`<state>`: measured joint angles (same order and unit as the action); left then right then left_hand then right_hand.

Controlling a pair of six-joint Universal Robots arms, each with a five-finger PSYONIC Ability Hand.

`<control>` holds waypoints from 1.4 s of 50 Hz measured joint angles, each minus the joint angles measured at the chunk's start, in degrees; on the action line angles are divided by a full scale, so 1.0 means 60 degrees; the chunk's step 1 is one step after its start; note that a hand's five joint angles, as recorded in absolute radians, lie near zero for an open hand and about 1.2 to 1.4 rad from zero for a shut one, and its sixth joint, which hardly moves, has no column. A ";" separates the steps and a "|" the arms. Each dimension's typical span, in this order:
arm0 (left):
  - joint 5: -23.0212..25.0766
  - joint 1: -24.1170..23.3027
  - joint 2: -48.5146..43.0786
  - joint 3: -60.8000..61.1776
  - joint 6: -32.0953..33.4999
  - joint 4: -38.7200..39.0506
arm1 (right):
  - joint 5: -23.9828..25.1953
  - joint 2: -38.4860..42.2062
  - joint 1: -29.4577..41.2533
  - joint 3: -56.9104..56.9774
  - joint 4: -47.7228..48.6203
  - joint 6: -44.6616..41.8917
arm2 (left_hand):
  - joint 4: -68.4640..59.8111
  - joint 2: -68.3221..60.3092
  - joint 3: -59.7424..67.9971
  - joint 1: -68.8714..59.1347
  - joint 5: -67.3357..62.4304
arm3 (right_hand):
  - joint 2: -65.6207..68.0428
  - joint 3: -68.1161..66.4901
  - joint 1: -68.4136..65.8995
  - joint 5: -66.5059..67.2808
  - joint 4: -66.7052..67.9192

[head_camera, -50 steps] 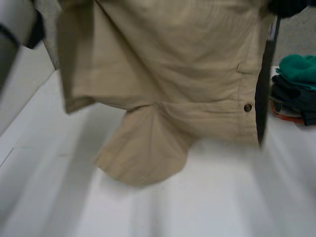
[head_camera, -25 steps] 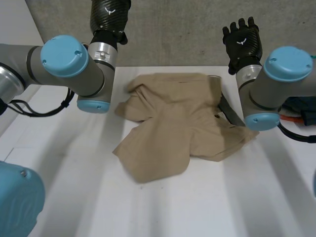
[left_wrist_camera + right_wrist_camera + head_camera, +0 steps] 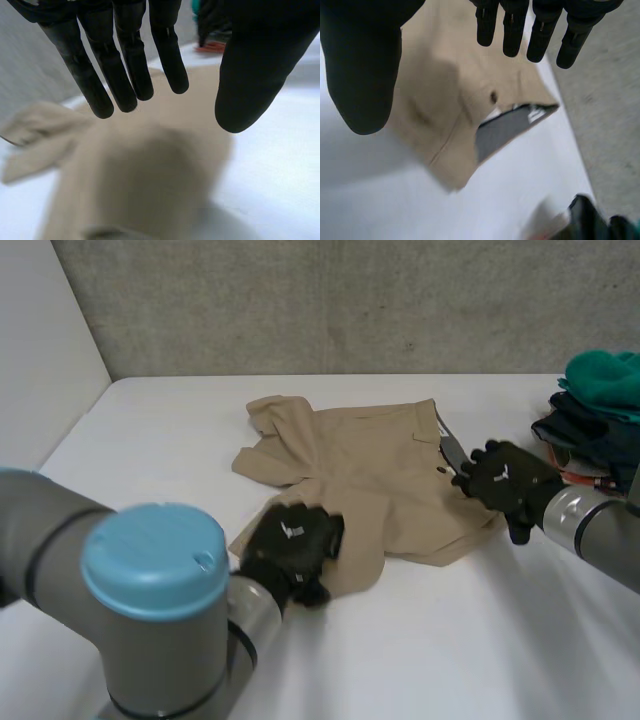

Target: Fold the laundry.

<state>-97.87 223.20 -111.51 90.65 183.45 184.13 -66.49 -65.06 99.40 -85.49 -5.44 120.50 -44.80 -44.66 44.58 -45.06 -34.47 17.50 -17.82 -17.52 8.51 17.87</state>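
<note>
**On the counter: both hands lowered to the laid-out garment**

Across the middle of the white counter lies the beige garment, rumpled, with one leg reaching toward the near left and the waistband at the right. A second ago it hung lifted before the head camera. Half a second ago it lay as it lies now, with both hands raised beyond its far edge. Both hands have since come down to it.

The left hand is over the near-left leg. In its wrist view its fingers are straight and slightly spread, with the thumb held apart, and they pinch nothing. The right hand is at the right edge, by the waistband. Its fingers are likewise straight with the thumb wide, above the button and the dark inner lining where the waistband has turned back. Whether either hand actually touches the cloth cannot be told.

A pile of other clothes waits at the far right, well apart from the garment.

The change suggests that the laying-out is done and no fold has yet been made. The next move is probably to grasp or smooth the two opposite ends, since the cloth (bunched at the far left) is not yet flat.
</note>
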 measured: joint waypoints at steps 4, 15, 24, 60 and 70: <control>0.0293 -0.0172 -0.0384 0.0157 -0.0476 -0.0100 | -0.0032 0.0627 -0.0248 -0.0198 0.0630 -0.0412 | 0.0989 0.0954 -0.0889 0.1089 0.0941 | 0.0000 0.0000 0.0000 -0.0001 0.0002; 0.0173 0.0042 -0.1940 -0.0818 -0.0508 0.0221 | -0.0125 0.2040 -0.0482 -0.0074 0.2784 0.0231 | 0.3109 0.2962 -0.2899 0.2892 0.3099 | 0.8187 -0.8020 -0.7434 0.7792 0.7998; -0.0492 0.0474 -0.2643 -0.1476 0.0373 0.1260 | -0.0115 0.1701 -0.0448 -0.0411 0.2870 0.1384 | 0.3113 0.2961 -0.2898 0.2892 0.3075 | 0.8253 -0.8407 -0.7463 0.8159 0.8481; 0.0785 0.1481 0.1707 0.0341 0.2247 -0.3077 | -0.1115 -0.2462 -0.0485 -0.1246 -0.4141 0.0260 | -0.3987 -0.3927 0.3878 -0.3513 -0.3576 | 0.8268 -0.8438 -0.7456 0.8215 0.8487; 0.0868 0.1262 0.1373 0.0448 0.3242 -0.4348 | -0.1106 -0.2597 -0.0453 -0.2178 -0.4583 -0.0923 | -0.3988 -0.3941 0.3879 -0.3513 -0.3576 | 0.8268 -0.8438 -0.7456 0.8216 0.8489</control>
<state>-92.66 230.78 -103.27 93.34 202.91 158.04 -73.13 -80.64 96.68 -98.56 -32.93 114.96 -68.73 -68.30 67.86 -66.14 -55.92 67.11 -68.45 -62.26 57.81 68.80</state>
